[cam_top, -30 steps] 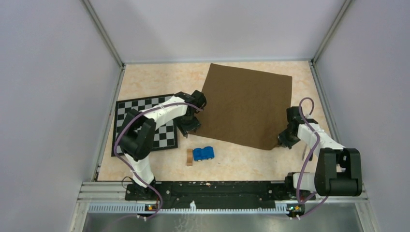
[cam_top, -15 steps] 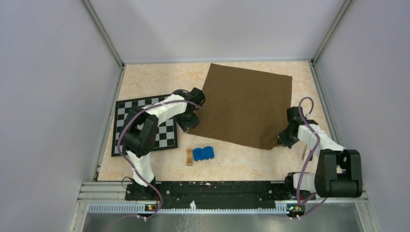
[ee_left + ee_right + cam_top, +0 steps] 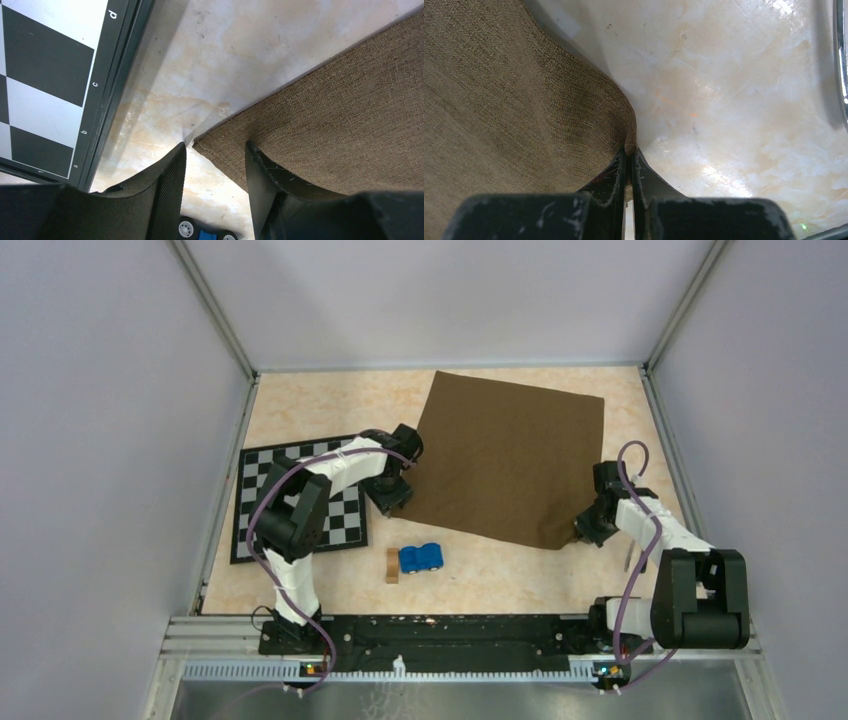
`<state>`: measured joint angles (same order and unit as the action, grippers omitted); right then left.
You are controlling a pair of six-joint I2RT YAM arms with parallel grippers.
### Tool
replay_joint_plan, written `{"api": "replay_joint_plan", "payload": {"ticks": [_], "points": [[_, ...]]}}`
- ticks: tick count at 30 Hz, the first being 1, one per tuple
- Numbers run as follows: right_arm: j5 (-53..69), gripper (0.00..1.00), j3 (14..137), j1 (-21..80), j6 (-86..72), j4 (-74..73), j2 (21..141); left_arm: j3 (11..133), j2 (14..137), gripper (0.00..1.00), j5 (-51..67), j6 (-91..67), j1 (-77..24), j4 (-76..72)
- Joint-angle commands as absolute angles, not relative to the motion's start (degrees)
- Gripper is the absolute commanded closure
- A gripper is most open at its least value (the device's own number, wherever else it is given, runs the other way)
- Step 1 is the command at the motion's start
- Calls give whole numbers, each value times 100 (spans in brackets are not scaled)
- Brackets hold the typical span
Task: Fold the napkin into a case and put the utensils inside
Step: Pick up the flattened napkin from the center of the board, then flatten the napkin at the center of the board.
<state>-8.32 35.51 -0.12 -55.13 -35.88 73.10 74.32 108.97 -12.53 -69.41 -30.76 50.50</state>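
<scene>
The dark brown napkin [image 3: 512, 458] lies spread flat on the table, unfolded. My left gripper [image 3: 392, 500] is open at its near left corner; in the left wrist view the corner [image 3: 210, 142] lies between the two fingers, one finger resting on the cloth. My right gripper [image 3: 581, 533] is shut on the napkin's near right corner, and the right wrist view shows the cloth edge [image 3: 628, 145] pinched and slightly raised between the jaws. No folded case shows. A thin utensil-like object [image 3: 629, 558] lies by the right arm, mostly hidden.
A black-and-white checkered mat [image 3: 302, 498] lies left of the napkin, under the left arm. A blue toy car [image 3: 421, 557] and a small tan wooden block [image 3: 392, 565] sit near the front centre. Grey walls enclose the table.
My left gripper has come down and moved a little back, to the napkin's near left corner. The right gripper has stayed shut on the near right corner.
</scene>
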Motion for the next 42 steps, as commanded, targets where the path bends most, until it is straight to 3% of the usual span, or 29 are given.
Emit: {"api": "replay_joint_plan", "payload": {"ticks": [1, 6, 8, 12, 16, 22, 26, 30, 35, 42], "points": [[-1004, 100, 3412, 18, -5552, -3561, 7228, 7247, 11209, 53, -1150, -7183, -3056, 5015], [-993, 100, 3366, 18, -5551, -3565, 7166, 7074, 11207, 70, -1185, -7232, -3057, 4802], [-983, 100, 3367, 25, -5533, -3575, 7125, 7052, 11136, 84, -1222, -7195, -3017, 4706], [-872, 100, 3353, 20, -5326, -3513, 6772, 6938, 10768, 100, -1158, -6995, -2954, 4324], [-851, 100, 3766, 23, -4708, -3869, 5884, 7048, 10008, 100, -1111, -6610, -2956, 4275], [302, 100, 5156, 25, -3531, -4522, 3907, 6978, 7940, 100, -447, -5420, -2951, 3845], [769, 100, 5987, 20, -3303, -4336, 2844, 6728, 6186, 100, 496, -4431, -2953, 2646], [752, 100, 6383, 18, -3498, -3814, 2410, 6705, 5108, 100, 381, -4023, -2947, 1535], [-329, 100, 6871, 18, -3545, -3398, 3115, 7511, 5501, 100, -597, -3482, -2953, 812], [-1367, 100, 7007, 18, -3565, -2246, 5209, 9166, 7997, 100, -757, -3174, -2788, 191]]}}
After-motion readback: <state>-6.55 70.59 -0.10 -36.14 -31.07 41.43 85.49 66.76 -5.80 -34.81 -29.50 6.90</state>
